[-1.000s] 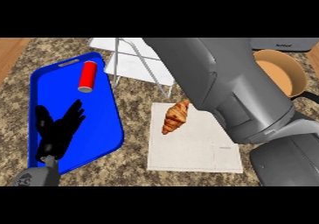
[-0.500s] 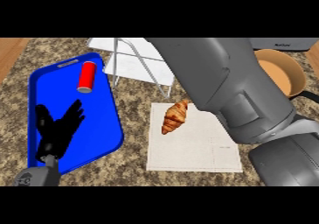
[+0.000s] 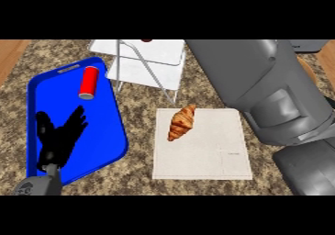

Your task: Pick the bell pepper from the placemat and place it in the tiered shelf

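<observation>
A white tiered shelf on thin wire legs stands at the back of the counter. At its far edge shows a small dark red sliver; I cannot tell what it is. The pale placemat lies in the middle with a croissant on its far-left corner; no bell pepper shows on it. My right forearm rises from the lower right past the mat to the picture's top, where its hand is out of sight. My left hand rests open, fingers up, over the blue tray.
A blue tray lies at the left with a red can on its far end. The counter top is speckled stone, with wood showing at the far left and right edges. A grey object sits at the back right.
My right forearm has swung a little to the right, uncovering more of the shelf and the croissant. The left hand, tray and can have not moved.
</observation>
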Available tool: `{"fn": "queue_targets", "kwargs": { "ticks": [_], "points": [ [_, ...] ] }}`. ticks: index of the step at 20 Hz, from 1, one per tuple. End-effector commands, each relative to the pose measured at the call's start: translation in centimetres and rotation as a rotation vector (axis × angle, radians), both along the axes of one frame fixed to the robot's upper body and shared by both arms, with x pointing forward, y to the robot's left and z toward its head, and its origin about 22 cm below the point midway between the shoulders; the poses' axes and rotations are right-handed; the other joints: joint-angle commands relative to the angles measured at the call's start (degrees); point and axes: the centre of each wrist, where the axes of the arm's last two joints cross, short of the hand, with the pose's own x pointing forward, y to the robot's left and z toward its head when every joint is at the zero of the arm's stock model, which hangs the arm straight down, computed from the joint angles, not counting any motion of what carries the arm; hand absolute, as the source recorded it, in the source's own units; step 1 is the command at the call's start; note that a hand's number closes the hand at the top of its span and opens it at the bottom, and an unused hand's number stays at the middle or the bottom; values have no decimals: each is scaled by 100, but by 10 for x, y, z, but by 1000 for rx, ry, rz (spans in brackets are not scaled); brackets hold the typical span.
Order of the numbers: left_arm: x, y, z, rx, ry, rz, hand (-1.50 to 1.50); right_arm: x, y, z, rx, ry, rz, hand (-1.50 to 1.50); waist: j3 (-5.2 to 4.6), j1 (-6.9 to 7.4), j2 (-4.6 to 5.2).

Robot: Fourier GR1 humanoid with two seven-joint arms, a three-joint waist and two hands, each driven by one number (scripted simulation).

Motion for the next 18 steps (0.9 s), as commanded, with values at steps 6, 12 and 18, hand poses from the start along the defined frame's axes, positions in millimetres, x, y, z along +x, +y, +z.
{"fn": "queue_targets", "kwargs": {
  "ticks": [6,12,18],
  "points": [
    [-8,11,-8,-10,30,34,0,11,-55,28,173,-102,-246,-150,1,-227,-89],
    [-28,12,-15,-3,35,73,0,11,-106,26,243,-96,-263,-150,17,-421,-182],
    [-34,22,-18,7,44,93,0,-12,-142,20,222,-80,-191,-150,13,-514,-198]
  ]
}}
